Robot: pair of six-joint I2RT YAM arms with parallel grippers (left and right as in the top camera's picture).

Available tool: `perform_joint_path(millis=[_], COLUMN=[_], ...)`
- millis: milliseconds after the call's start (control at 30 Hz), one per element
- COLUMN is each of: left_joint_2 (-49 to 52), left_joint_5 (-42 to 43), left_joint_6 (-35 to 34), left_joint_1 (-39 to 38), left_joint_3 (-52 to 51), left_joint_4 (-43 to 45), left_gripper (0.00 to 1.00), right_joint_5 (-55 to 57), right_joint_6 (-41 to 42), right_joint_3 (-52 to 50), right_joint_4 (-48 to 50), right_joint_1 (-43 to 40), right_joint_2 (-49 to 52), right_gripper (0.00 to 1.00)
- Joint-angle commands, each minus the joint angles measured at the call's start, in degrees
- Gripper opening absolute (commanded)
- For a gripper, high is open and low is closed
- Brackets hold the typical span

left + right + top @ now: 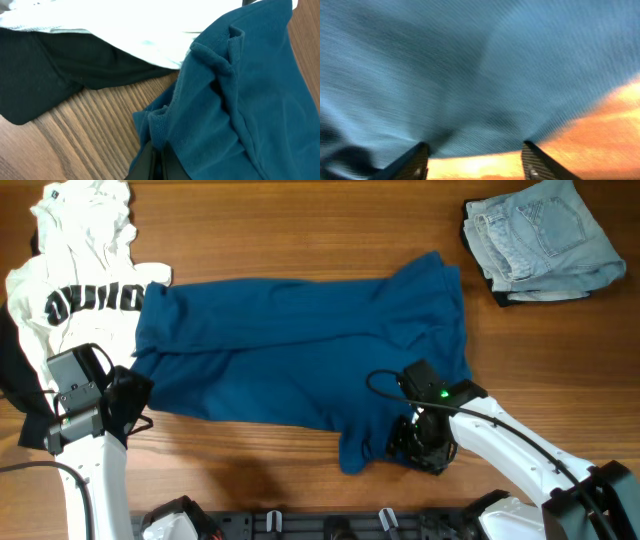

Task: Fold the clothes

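Note:
The large teal-blue shirt (300, 350) lies spread across the middle of the table. My left gripper (132, 395) is shut on the shirt's left edge; in the left wrist view the fingers (157, 162) pinch a bunched hem of the shirt (235, 100). My right gripper (412, 442) is at the shirt's lower right corner. In the right wrist view its fingers (475, 160) stand wide apart at the edge of the shirt (470, 75), with bare table between them.
A white black-lettered tee (70, 270) lies at the far left on a black garment (15, 380), both also in the left wrist view (45, 80). Folded pale-blue jeans (540, 235) sit at the back right. Wooden table (280, 470) shows in front.

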Motion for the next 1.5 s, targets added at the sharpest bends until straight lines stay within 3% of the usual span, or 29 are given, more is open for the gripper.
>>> perform_joint_path(millis=[0,200,400,500,733,800,867,1133,1333,1467], left_joint_2=[0.22,0.22,0.22,0.22,0.22,0.22,0.22,0.22,0.22,0.22], left_joint_5=[-1.16,-1.16,-1.16,-1.16,-1.16,-1.16,-1.16,-1.16,-1.18,-1.18], left_joint_6=[1.97,1.97,1.99,1.97,1.99,1.97,1.99,1.97,1.99,1.97], left_joint_1=[-0.15,-0.15,-0.15,-0.15,-0.15,-0.15,-0.15,-0.15,-0.15,-0.15], left_joint_3=[0.57,0.57,0.57,0.57,0.57,0.57,0.57,0.57,0.57,0.57], left_joint_4=[-0.04,-0.28,-0.55,-0.74,-0.81,-0.83,-0.92,-0.59,0.15,0.20], left_gripper=[0.04,0.04,0.04,0.04,0.04,0.04,0.04,0.04,0.04,0.04], right_joint_5=[-0.20,1.22,2.08,2.43,2.86,3.17,3.52,-1.81,-5.07,-0.57], right_joint_6=[0.20,0.39,0.39,0.39,0.42,0.42,0.39,-2.86,-9.73,-10.29], right_joint_3=[-1.18,-1.18,-1.18,-1.18,-1.20,-1.20,-1.20,0.63,12.72,19.56], right_joint_4=[-2.95,-0.35,1.29,1.55,1.81,1.86,2.01,-1.53,-15.06,-15.02], right_joint_1=[0.24,0.22,0.24,0.24,0.24,0.24,0.22,0.09,0.04,0.04], right_joint_2=[-0.24,-0.24,-0.24,-0.24,-0.24,-0.24,-0.24,-1.05,-5.64,-5.14], right_gripper=[0.68,0.72,0.68,0.55,0.38,0.16,0.04,0.04,0.04,0.04])
